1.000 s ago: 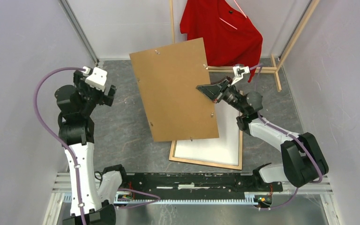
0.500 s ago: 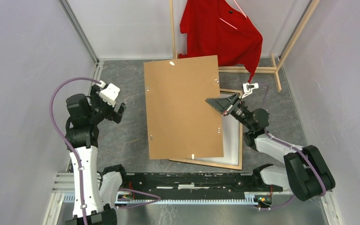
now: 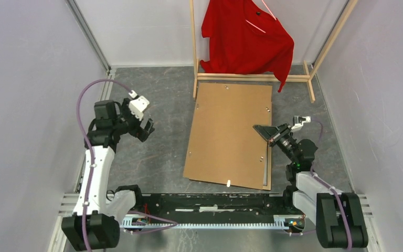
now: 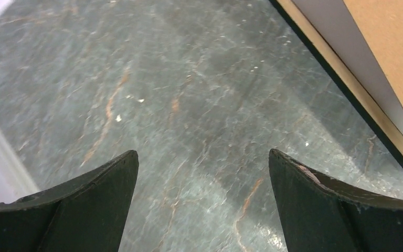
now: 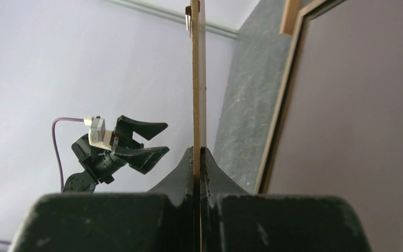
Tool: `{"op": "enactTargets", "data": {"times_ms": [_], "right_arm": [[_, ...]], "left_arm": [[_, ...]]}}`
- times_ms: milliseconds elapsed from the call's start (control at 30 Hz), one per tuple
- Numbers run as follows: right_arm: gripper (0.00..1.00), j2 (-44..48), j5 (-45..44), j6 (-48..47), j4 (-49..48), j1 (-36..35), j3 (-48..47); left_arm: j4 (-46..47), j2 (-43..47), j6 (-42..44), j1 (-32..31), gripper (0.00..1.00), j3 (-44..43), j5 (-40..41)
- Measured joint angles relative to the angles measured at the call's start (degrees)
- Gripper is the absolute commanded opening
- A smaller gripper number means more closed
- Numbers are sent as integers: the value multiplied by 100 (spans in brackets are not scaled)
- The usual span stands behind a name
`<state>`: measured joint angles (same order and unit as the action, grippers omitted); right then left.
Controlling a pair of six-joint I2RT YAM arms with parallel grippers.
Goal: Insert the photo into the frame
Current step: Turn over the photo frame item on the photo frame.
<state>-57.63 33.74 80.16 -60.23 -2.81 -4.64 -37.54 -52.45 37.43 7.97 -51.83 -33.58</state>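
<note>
Right wrist view: right end effector [image 5: 198, 153] clamps thin brown rectangular backing board [image 5: 198, 79] edge; left end effector [image 5: 166, 137] spread open.

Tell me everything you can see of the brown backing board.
The backing board is a thin, flat brown rectangle, fibreboard by its look, with small metal tabs near its edges. The right gripper is shut on its right edge; the right wrist view shows it edge-on between the fingers. It covers most of the frame; whether it rests there is unclear.
</note>
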Motion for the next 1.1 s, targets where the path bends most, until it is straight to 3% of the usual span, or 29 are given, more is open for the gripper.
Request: {"op": "enactTargets", "data": {"times_ms": [367, 700, 1100], "right_arm": [[0, 39, 1237, -133, 573, 1598, 284], [0, -160, 1543, -1130, 2017, 1681, -313], [0, -909, 1279, -1244, 2116, 1672, -494]], "left_arm": [[581, -1670, -52, -1788, 100, 7, 949], [1366, -3016, -52, -2096, 100, -42, 1110], [2033, -3751, -319, -2376, 97, -146, 999]]}}
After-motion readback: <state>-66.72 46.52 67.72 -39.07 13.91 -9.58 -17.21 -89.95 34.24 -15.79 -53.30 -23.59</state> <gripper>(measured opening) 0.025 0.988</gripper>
